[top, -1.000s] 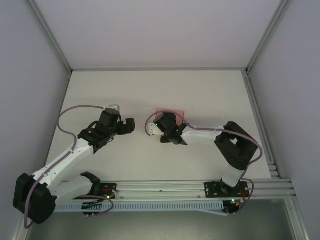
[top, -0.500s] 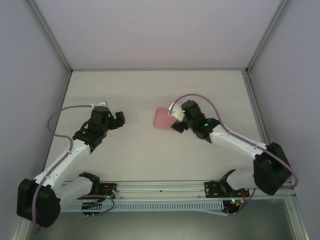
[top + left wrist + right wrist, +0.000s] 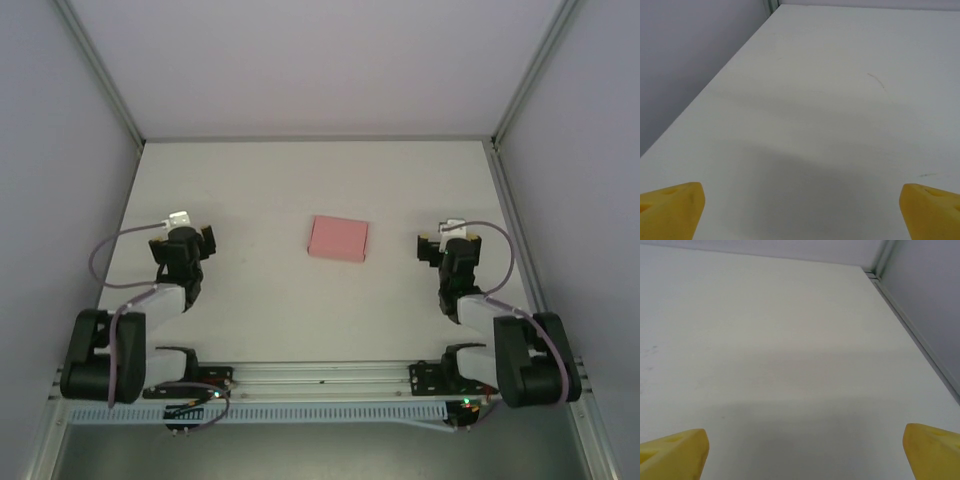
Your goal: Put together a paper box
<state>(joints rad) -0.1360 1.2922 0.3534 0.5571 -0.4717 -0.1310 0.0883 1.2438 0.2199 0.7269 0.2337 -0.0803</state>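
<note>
Has paper box [image 3: 337,238] flat, closed, mid-frame on tabletop [image 3: 270,190], seemingly finished; holds left jaws and right jaws wide, empty, well apart at either side.

Box [image 3: 337,238] flat on tabletop [image 3: 280,180], about mid-table, nothing on it. Left gripper [image 3: 185,243] near left edge, right gripper [image 3: 447,246] near right edge, both roughly level with box. Box between them, well apart from each. Arm bases at near edge, behind the grippers. Walls along left, right and far edges.
</note>
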